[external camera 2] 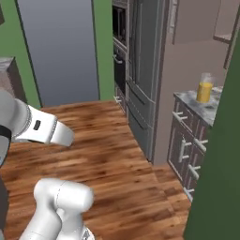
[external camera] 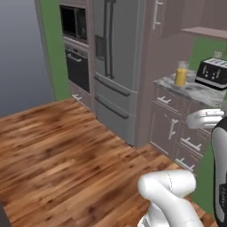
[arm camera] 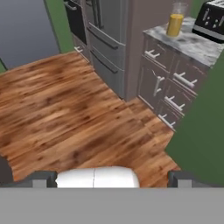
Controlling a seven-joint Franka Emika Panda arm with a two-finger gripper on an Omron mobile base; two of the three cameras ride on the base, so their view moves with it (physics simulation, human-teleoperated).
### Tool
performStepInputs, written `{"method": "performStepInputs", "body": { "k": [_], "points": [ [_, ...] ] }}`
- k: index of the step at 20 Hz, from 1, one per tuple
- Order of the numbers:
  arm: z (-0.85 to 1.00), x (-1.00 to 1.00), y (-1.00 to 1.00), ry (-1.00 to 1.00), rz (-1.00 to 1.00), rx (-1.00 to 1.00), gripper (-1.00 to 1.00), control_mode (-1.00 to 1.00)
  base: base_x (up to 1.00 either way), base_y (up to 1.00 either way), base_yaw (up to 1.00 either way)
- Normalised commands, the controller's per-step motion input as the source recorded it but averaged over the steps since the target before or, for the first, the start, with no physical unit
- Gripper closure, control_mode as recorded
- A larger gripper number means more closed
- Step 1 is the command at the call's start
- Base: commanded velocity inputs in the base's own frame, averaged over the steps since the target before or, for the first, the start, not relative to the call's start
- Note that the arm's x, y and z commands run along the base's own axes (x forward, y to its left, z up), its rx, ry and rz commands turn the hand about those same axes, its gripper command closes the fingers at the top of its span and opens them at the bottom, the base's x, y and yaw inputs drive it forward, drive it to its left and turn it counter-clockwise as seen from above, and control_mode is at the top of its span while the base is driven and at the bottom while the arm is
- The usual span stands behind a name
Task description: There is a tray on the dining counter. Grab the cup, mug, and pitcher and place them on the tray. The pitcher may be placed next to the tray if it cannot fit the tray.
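One pitcher (external camera: 181, 73) is showing, a yellow-orange cylinder with a paler, clear-looking upper part, standing upright with its long axis vertical on a small marbled counter (external camera: 190, 88). No handle or spout can be made out, so which way it is facing cannot be told. One black toaster (external camera: 213, 72) is sitting on the same counter, just beside the pitcher on the side away from the fridge (external camera: 116, 66).

The counter is topping a run of grey drawers with pale bar handles. The fridge, one tall steel unit with long vertical handles, is standing next to those drawers. Beyond the fridge, one built-in oven (external camera: 78, 66) is sitting under one microwave (external camera: 73, 23). The floor (external camera: 66, 159) is showing warm wooden planks, the walls are green, and a wide grey panel is filling the wall past the oven.

In the hand view the gripper (arm camera: 112, 178) is hanging over the floor well short of the counter, its two dark fingertips (arm camera: 41, 178) standing wide apart with nothing between them.
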Motion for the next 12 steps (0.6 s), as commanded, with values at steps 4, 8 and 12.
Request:
{"method": "performStepInputs", "body": {
  "k": [4,8,12],
  "points": [
    [0.0,0.0,0.0,0.0,0.0,0.0,-1.0,1.0,1.0,0.39,-0.37],
    [0.0,0.0,0.0,0.0,0.0,0.0,-1.0,1.0,0.99,0.46,-0.54],
    [0.0,0.0,0.0,0.0,0.0,0.0,-1.0,1.0,0.99,0.29,-0.57]
  ]
}}
